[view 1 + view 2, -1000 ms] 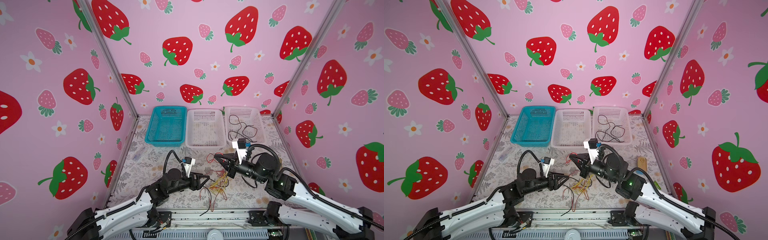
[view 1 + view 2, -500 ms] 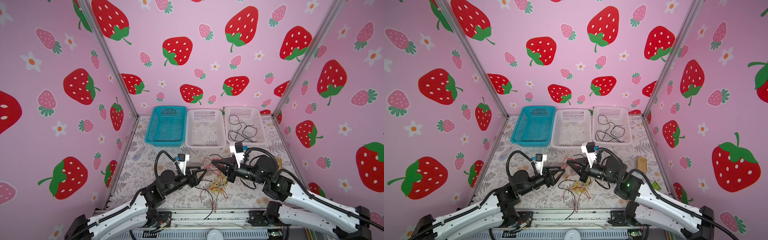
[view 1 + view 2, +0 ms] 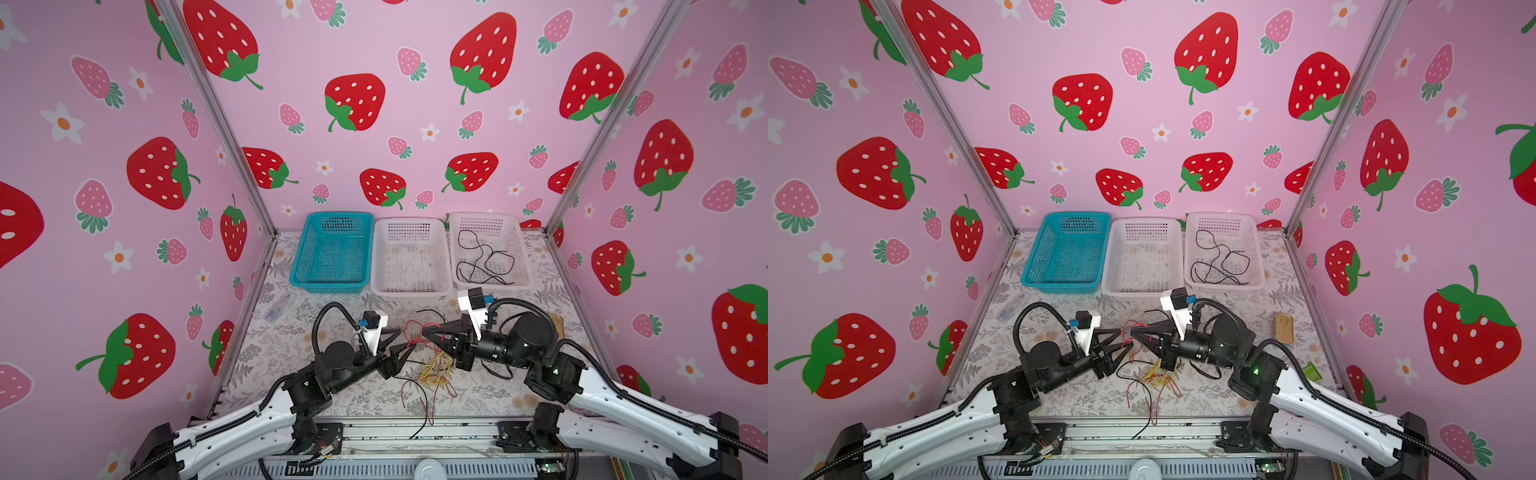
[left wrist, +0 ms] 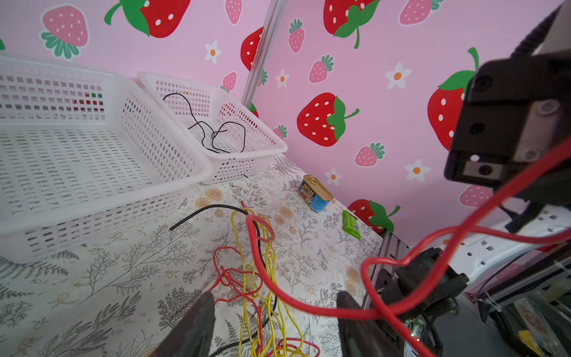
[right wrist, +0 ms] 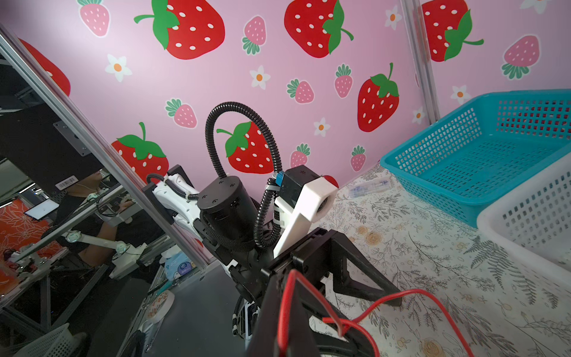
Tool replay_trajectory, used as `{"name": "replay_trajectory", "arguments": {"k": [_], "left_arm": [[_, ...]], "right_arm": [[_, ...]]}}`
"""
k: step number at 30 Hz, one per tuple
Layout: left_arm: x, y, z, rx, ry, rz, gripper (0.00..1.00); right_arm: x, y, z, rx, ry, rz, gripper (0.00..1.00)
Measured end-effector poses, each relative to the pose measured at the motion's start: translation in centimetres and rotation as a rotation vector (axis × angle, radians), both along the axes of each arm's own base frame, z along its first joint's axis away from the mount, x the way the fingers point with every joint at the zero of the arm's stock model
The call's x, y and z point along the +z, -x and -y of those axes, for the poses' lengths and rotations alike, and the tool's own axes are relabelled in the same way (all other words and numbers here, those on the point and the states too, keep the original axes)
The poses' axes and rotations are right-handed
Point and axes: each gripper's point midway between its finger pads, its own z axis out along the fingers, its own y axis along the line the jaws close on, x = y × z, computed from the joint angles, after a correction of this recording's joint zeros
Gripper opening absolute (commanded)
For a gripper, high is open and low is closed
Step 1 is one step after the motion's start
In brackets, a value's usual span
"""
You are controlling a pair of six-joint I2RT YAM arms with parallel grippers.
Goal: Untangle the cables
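Left end effector (image 3: 408, 338) has advanced, straddling red cable (image 4: 312, 310).

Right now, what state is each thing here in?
Left gripper, open.
Right gripper, shut on red cable.
Tangle, knotted, on table.
Blue basket, empty.
Middle basket, empty.
Right basket, holds black cable.

The left gripper (image 3: 1126, 338), jaws apart, nearly meets the right gripper (image 3: 1133, 331), which pinches a red cable (image 3: 1140, 324) above the tangled cables (image 3: 1158, 376). Behind them, a black cable (image 3: 1249, 262) lies looped in the rightmost white basket (image 3: 1257, 249).
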Motion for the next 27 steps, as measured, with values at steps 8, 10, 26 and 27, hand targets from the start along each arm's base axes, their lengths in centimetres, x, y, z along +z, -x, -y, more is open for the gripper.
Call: {"name": "replay_trajectory", "arguments": {"k": [8, 10, 26, 27], "left_arm": [[1.2, 2.2, 1.6, -0.061, -0.070, 0.220, 0.63], [1.3, 2.2, 1.7, -0.045, -0.098, 0.261, 0.63], [3.3, 0.3, -1.1, 0.145, -0.110, 0.344, 0.60], [3.2, 0.4, -1.0, 0.140, -0.110, 0.344, 0.60]], "right_arm": [[0.1, 0.7, 0.2, 0.037, -0.011, -0.025, 0.00], [0.1, 0.9, 0.2, 0.044, -0.012, -0.031, 0.00], [-0.2, 1.4, 0.2, 0.075, -0.015, -0.050, 0.00], [-0.2, 1.4, 0.2, 0.078, -0.016, -0.052, 0.00]]}}
